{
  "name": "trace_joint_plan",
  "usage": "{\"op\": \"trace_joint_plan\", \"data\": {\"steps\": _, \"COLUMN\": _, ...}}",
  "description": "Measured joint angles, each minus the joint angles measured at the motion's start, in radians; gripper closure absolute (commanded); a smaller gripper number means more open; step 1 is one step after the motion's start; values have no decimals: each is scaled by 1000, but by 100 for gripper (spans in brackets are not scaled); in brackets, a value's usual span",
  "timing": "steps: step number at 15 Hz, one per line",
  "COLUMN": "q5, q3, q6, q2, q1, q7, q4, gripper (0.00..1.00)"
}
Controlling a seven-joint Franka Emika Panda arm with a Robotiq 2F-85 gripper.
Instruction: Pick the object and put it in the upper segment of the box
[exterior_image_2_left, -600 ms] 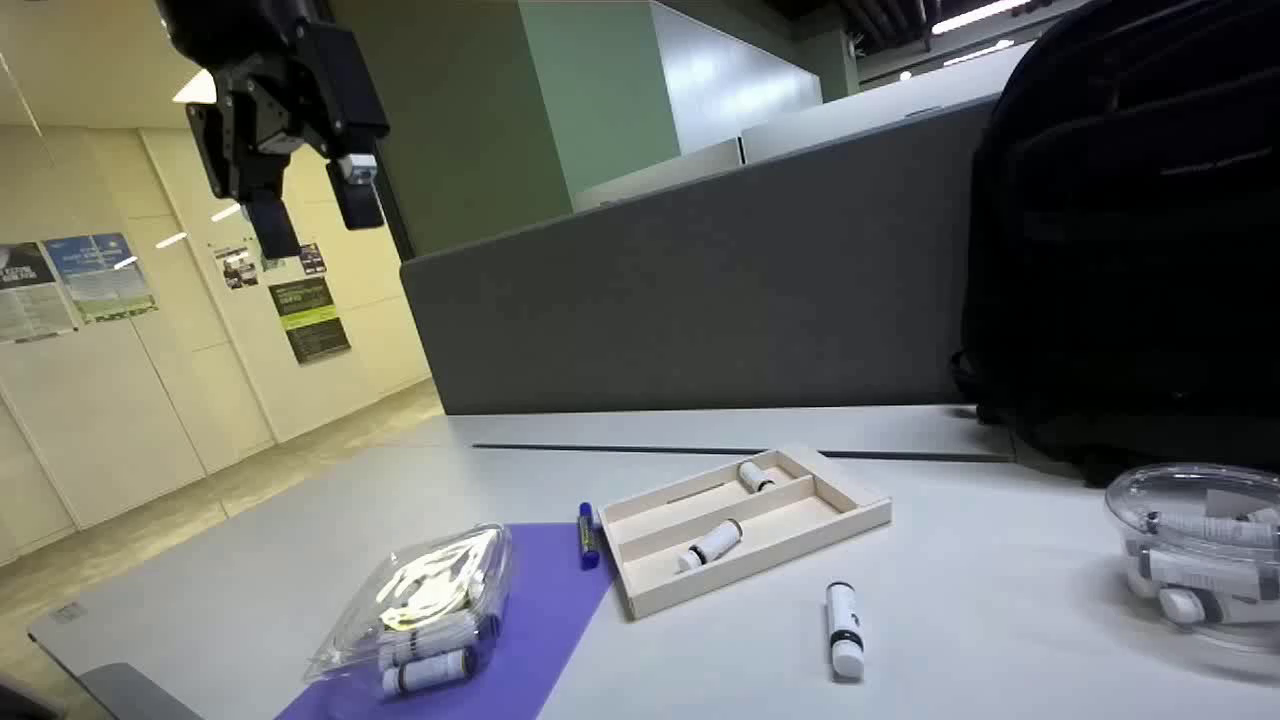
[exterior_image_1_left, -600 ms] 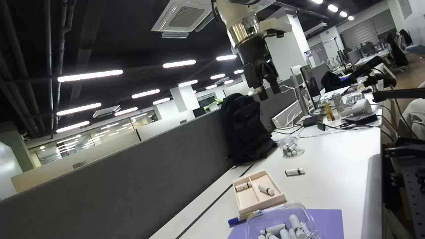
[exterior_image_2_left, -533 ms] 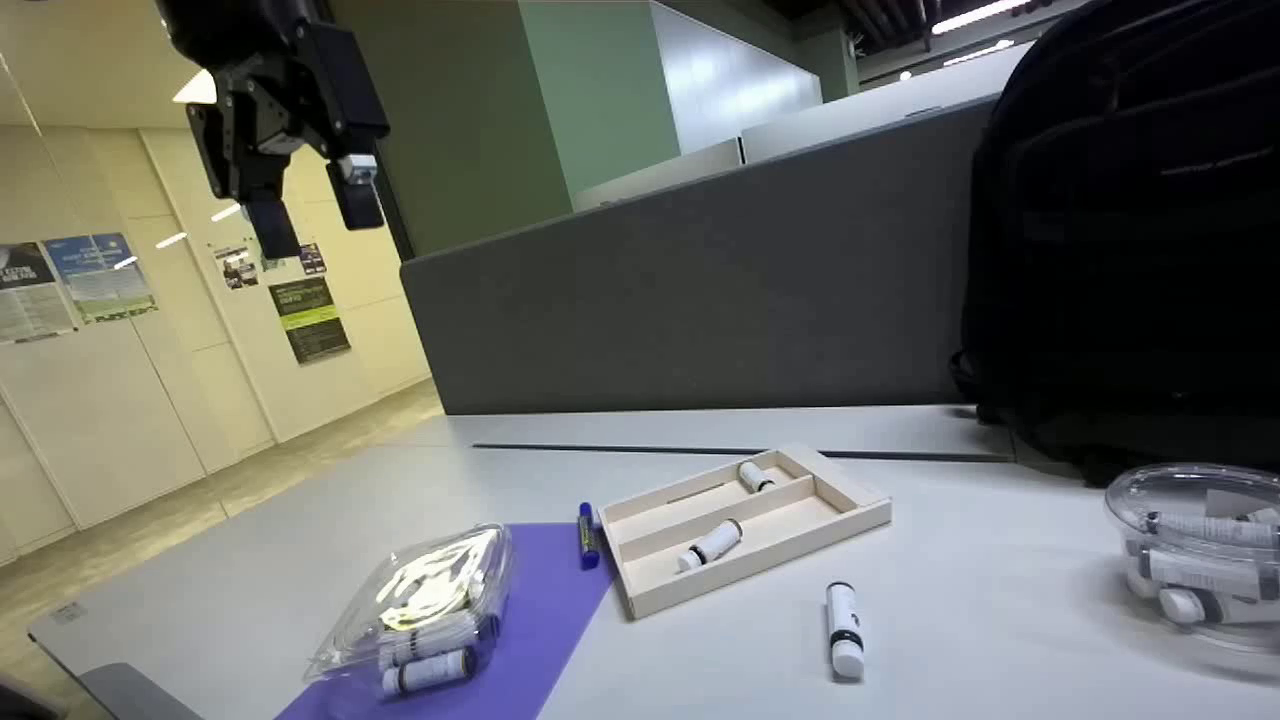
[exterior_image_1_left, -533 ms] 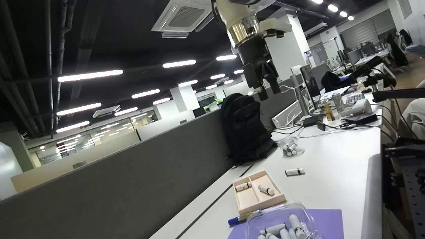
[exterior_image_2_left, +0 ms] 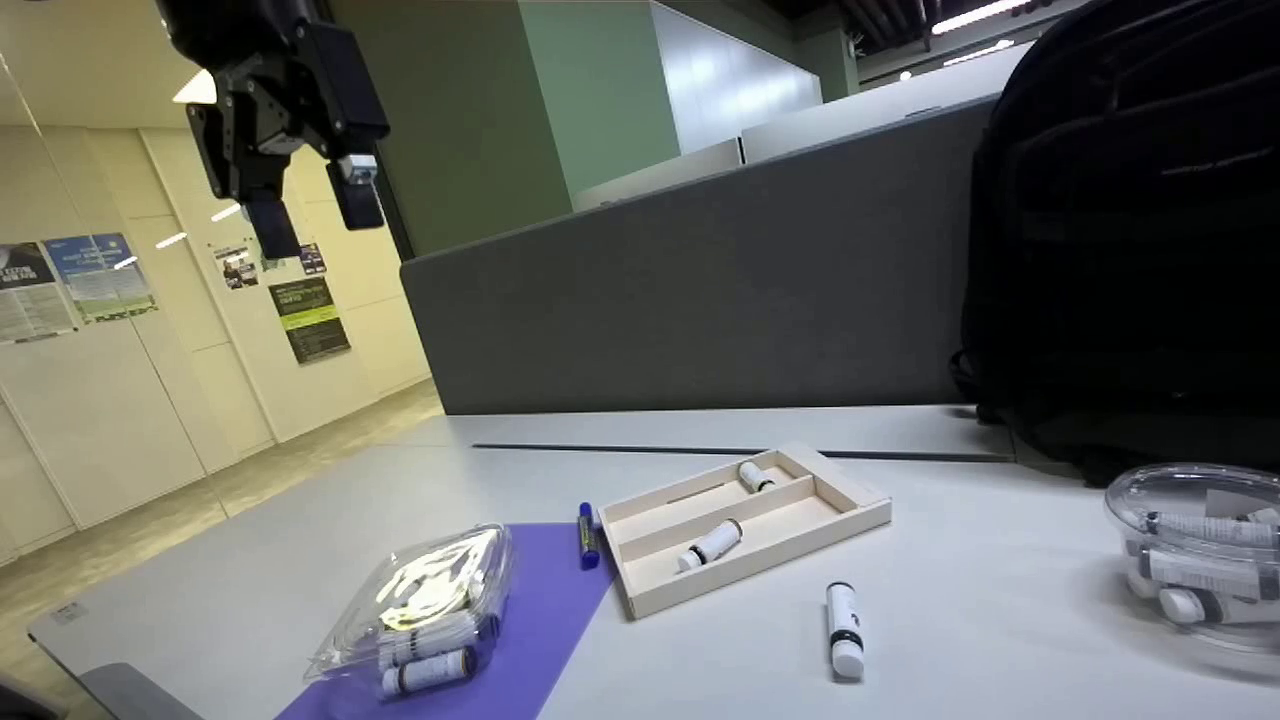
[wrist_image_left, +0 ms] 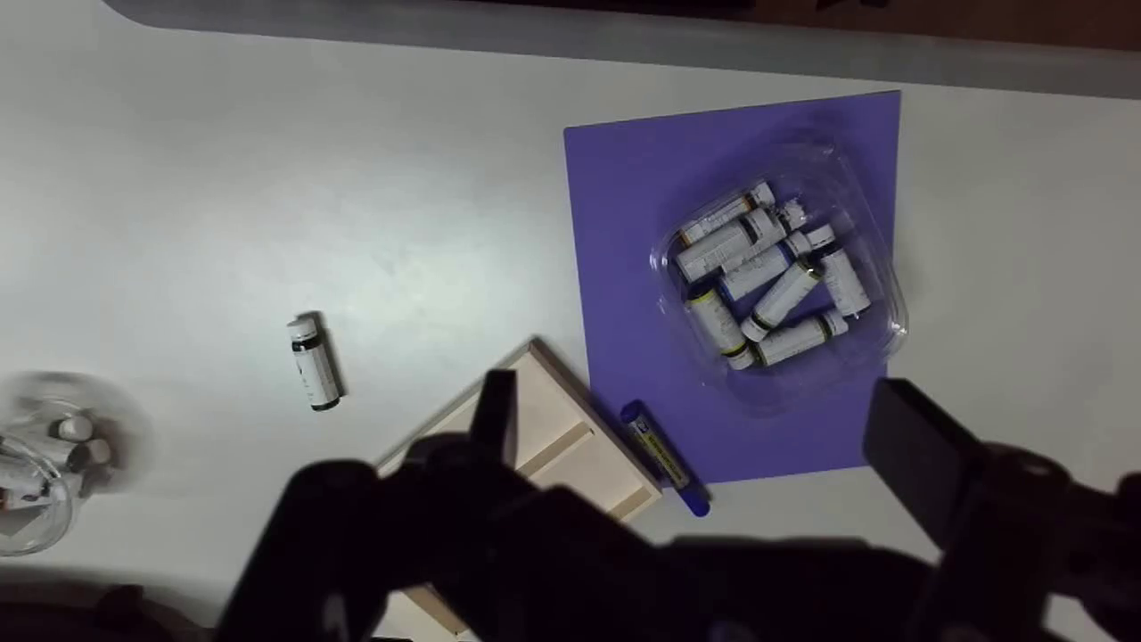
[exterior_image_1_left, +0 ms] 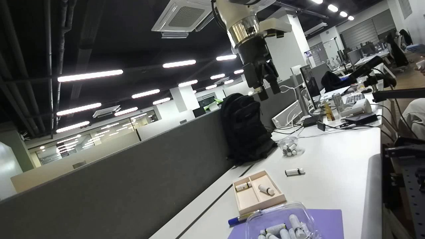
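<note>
Where the box (exterior_image_2_left: pixel 745 508) lies: on the counter (exterior_image_2_left: pixel 980 560), beside a purple sheet (exterior_image_2_left: pixel 550 590).
Box: one, pale wood, shallow, rectangular, split lengthwise.
Loose bottle (exterior_image_2_left: pixel 844 630): one, white label and cap, dark band, lying on the counter near the box.
Bottles (exterior_image_2_left: pixel 711 545) inside the box: two, one on each side.
Clear tubs (exterior_image_2_left: pixel 430 590): two, holding more bottles.
Marker (exterior_image_2_left: pixel 588 535): one, blue-ended.
End effector (exterior_image_2_left: pixel 317 218): released, jaws well apart, above the counter.

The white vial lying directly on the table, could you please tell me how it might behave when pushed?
The white vial would probably roll if nudged sideways, since it lies flat and looks cylindrical. Its straight outline suggests a stiff body.
</note>
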Motion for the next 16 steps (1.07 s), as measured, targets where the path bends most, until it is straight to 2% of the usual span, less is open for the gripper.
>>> {"op": "trace_joint_plan", "data": {"steps": 8, "q5": -1, "q3": 0, "q6": 11, "q2": 0, "q1": 0, "q7": 0, "q4": -1, "gripper": 0}}
{"op": "trace_joint_plan", "data": {"steps": 12, "q5": -11, "q3": -9, "q6": 195, "q2": 15, "q1": -9, "q7": 1, "q4": -43, "gripper": 0}}
{"op": "trace_joint_plan", "data": {"steps": 16, "q5": -11, "q3": -68, "q6": 374, "q2": 118, "q1": -45, "q7": 0, "q4": -87, "gripper": 0}}
